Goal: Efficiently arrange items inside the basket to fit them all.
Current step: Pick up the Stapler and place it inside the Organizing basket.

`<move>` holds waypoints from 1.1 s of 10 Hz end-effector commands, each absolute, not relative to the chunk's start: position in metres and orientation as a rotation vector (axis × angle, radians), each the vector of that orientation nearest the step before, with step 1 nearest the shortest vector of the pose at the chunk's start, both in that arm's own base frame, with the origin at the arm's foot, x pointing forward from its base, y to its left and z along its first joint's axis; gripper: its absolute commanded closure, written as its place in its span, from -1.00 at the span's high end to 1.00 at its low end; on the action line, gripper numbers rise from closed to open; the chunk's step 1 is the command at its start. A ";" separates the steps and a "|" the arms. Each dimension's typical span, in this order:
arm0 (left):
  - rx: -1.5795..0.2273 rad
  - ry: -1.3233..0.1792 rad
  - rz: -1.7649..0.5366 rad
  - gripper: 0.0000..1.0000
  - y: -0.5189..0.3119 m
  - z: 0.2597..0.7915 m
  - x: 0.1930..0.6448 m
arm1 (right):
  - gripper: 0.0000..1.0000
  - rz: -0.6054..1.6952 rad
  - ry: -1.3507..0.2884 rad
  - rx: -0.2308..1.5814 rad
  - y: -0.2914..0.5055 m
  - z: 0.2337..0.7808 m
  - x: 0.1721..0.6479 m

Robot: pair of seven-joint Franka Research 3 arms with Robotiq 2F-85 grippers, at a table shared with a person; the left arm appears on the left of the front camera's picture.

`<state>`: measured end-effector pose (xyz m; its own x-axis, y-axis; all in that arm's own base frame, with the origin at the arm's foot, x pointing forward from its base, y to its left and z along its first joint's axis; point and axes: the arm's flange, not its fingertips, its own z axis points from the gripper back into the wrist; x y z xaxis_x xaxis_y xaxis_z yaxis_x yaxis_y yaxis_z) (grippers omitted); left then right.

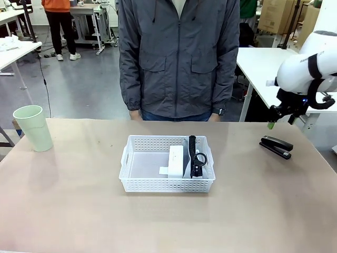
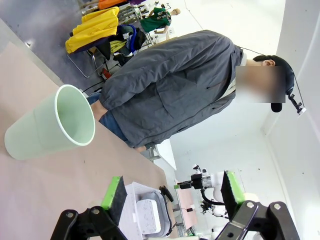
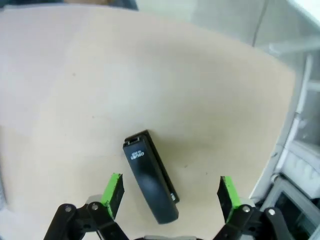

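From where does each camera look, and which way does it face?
Front view: robot's side, facing across the table to the person; right arm shows.
Left wrist view: left wrist, rolled, facing cup and person; open left pincer shows.
Right wrist view: right wrist, looking down on black stapler; open right pincer shows.
Shared: front and right wrist views both show the stapler.

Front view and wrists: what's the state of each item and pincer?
Pale green plastic cup: upright on table, outside shallow white perforated basket.
Black stapler: closed, flat on table.
White rectangular box: on edge inside basket.
Grey strapped zip pouch: inside basket, beside box.
Left pincer: open, empty.
Right pincer: open, above stapler.
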<state>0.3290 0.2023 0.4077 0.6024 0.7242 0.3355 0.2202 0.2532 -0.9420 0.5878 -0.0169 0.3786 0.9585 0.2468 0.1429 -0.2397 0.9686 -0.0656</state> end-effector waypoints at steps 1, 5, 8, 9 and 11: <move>-1.317 -0.929 0.403 1.00 0.202 0.408 0.328 | 1.00 0.396 -0.243 -0.120 -0.013 0.370 0.580; -1.317 -0.929 0.403 1.00 0.202 0.408 0.328 | 1.00 0.428 -0.085 -0.040 -0.009 0.361 0.589; -1.317 -0.929 0.403 1.00 0.202 0.408 0.328 | 1.00 0.448 -0.032 -0.028 -0.008 0.354 0.591; -1.317 -0.929 0.403 1.00 0.202 0.408 0.328 | 1.00 0.455 -0.020 -0.027 -0.008 0.346 0.591; -1.317 -0.929 0.403 1.00 0.202 0.408 0.328 | 1.00 0.475 0.021 0.020 -0.006 0.326 0.594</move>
